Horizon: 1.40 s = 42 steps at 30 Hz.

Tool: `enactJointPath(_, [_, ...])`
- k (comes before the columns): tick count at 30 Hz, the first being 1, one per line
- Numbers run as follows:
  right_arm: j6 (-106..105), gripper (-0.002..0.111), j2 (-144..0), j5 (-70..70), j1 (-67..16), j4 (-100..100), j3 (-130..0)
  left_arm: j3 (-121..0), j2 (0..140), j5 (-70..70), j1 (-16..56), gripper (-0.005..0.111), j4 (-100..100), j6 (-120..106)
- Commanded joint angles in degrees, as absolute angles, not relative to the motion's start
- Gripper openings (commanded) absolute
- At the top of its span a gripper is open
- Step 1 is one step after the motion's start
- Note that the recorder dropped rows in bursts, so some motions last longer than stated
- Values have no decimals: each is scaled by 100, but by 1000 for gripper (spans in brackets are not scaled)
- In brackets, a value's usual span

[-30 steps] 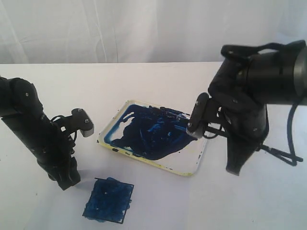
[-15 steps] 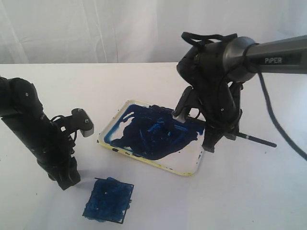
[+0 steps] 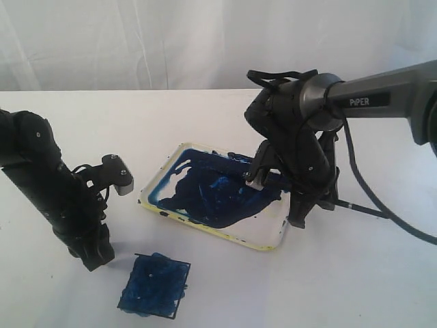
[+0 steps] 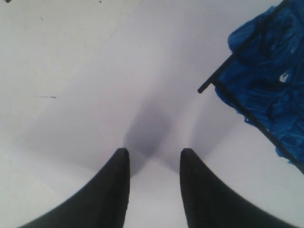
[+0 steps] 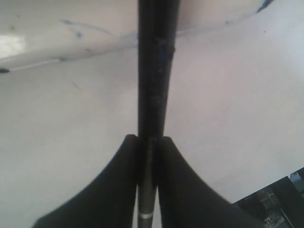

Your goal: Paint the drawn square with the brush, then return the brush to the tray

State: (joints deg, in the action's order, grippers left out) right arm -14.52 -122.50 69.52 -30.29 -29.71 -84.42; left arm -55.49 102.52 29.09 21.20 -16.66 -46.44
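Observation:
The tray [image 3: 268,247], white with a yellowish rim and smeared dark blue, lies mid-table. The drawn square [image 3: 155,285] sits in front of it, filled with blue paint; the left wrist view shows its black outline and blue fill [image 4: 266,80]. My right gripper [image 3: 298,220] hangs at the tray's right end, shut on the brush [image 5: 154,85], whose black handle [image 3: 358,207] sticks out to the right. The brush tip is hidden behind the arm. My left gripper [image 3: 95,260] stands open and empty just left of the square, fingertips [image 4: 122,159] pointing down at the table.
A white cloth covers the table and hangs as a backdrop. The right arm's black cable [image 3: 403,229] trails across the table to the right. The pale tray rim [image 5: 57,42] curves across the right wrist view beyond the brush.
My right arm has swung left and lowered, keeping the brush at the tray's right end. The left arm has not moved.

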Motion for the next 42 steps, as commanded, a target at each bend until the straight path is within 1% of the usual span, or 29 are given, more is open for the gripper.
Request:
enactJointPath(1, [-1518,27,-12249,6996,-2998,-2941,-8474,-5463,10359,3141,2127,42,-1538,-4622])
enactJointPath(3, [-1518,41,-12249,6996,-2998,-2861,-8474,-5463,10359,3141,2127,42,-1538,-4622])
enactJointPath(5, [-1518,52,-12249,6996,-2998,-2819,-8474,-5463,10359,3141,2127,42,-1538,-4622])
enactJointPath(6, [-1499,57,-12249,6991,-2998,-2819,-8474,-5463,10359,3125,2127,42,-1538,-4622])
enactJointPath(8, [-1499,61,-12238,6978,-2998,-2819,-8474,-5463,10359,3100,2127,42,-1538,-4622])
enactJointPath(16, [-1231,61,-11882,6928,-2998,-2432,-8474,-5648,10195,3146,2127,42,-1561,-4484])
enactJointPath(21, [-1231,61,-11598,6521,-2998,-2059,-8474,-5816,9841,3462,2127,42,-1561,-4186])
enactJointPath(26, [-1125,61,-11339,6581,-2998,-1663,-8451,-5816,9426,3561,2127,42,-1561,-4068])
enactJointPath(29, [-861,59,-11202,6581,-2998,-1605,-8451,-5816,9219,3605,2127,42,-1551,-3700])
enactJointPath(32, [-724,53,-11048,6608,-2998,-1493,-8451,-5816,9058,3606,2127,42,-1420,-3324])
enactJointPath(35, [-724,45,-10888,6608,-2998,-1270,-8451,-5816,8973,3665,2127,41,-1094,-2708])
enactJointPath(37, [-724,37,-10784,6608,-2998,-1204,-8451,-5816,8934,3712,2127,40,-803,-2125])
enactJointPath(39, [-677,30,-10699,6616,-2998,-1177,-8451,-5816,8933,3740,2127,36,-473,-1612])
enactJointPath(42, [-549,19,-10577,6616,-2952,-1048,-8451,-5816,8933,3823,2127,19,0,-999])
